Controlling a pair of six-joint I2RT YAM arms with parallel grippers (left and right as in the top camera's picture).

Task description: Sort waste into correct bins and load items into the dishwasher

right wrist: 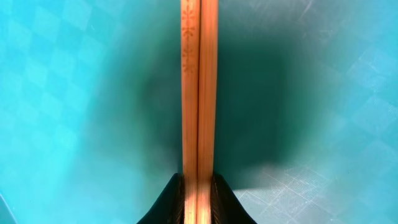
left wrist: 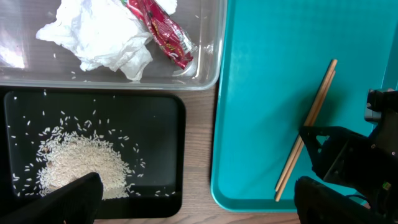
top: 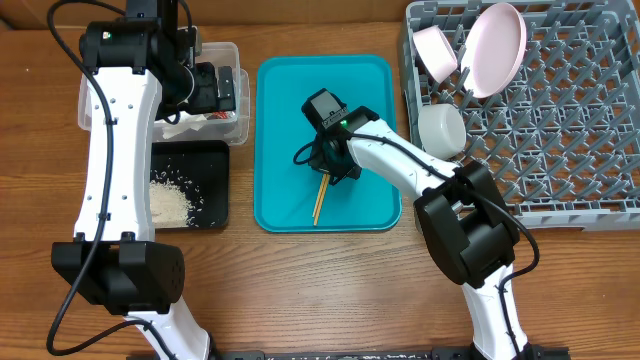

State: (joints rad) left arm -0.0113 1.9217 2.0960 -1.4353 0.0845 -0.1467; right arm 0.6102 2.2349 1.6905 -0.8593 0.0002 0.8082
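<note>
Squarely down over the teal tray [top: 290,100], with the fingers of the right gripper [right wrist: 199,190] clamped on the chopsticks [right wrist: 199,81] from either side, sticks pressed together so as to lift as one, possibly resting on the tray, though hard to tell this close. Meanwhile parked above the clear tub [left wrist: 211,62] and black tray [top: 215,200], with the left gripper [left wrist: 199,205] spread wide, holding nothing and clear of the route. Beyond the tray's right rim, bare table up to the dish rack [top: 560,130], left corner crowded by plate [top: 497,45] and bowls [top: 435,50], open lattice farther right.
</note>
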